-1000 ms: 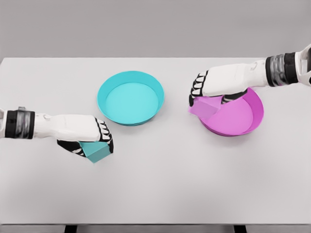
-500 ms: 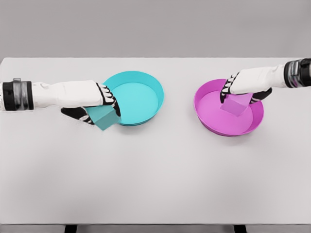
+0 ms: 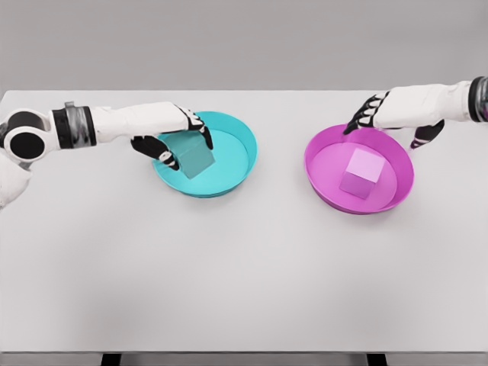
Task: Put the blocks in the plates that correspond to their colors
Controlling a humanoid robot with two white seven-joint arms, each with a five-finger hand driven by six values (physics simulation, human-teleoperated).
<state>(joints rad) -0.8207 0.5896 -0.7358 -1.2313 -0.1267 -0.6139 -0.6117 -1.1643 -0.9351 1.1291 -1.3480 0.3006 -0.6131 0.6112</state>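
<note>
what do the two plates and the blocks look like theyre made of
Teal plate and magenta plate: probably smooth matte plastic, one flat colour, no glare. Teal block and pink block: sharp-edged solid cubes, plastic or painted wood; a render leaves that open.

The left hand (image 3: 174,136) covers the upper left corner of the teal block (image 3: 191,156) and part of the teal plate's (image 3: 238,137) left rim, so it is hard to tell whether the fingers touch the block or whether the block rests on the plate floor. The left arm leaves the picture at its left edge past the elbow. The right arm is cut at the right edge just behind the wrist. The right hand (image 3: 393,116) hides the far right rim of the pink plate (image 3: 320,179); its thumb shows only partly. The table's (image 3: 244,282) legs are cropped at the bottom edge.
</note>
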